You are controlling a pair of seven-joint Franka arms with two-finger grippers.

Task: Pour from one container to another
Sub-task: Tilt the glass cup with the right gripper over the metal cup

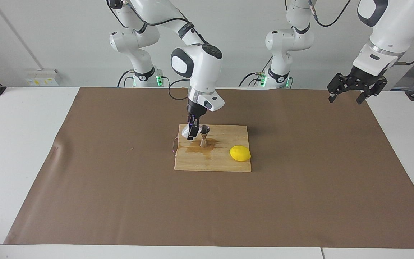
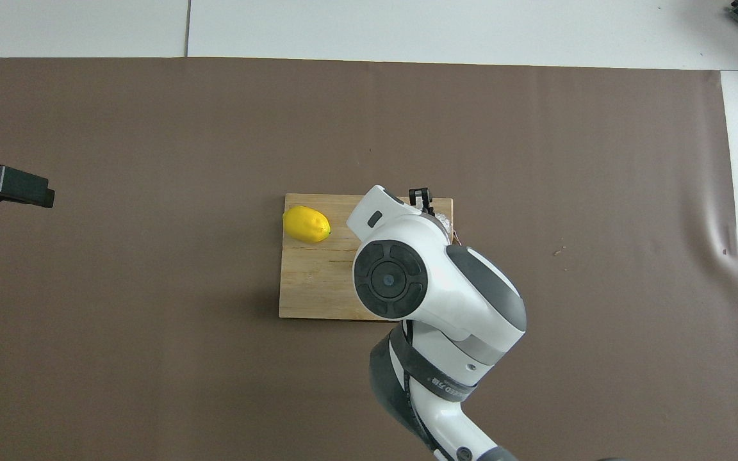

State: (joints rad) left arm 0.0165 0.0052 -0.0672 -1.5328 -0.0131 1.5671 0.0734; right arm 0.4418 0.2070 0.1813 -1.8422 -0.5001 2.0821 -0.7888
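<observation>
White surface with a seam line in its top, covered across most of its width by a brown mat; mat creased toward the right arm's end. Plain pale wall at the robots' end. Power socket box with yellow labels at the wall base. Lighting even
</observation>
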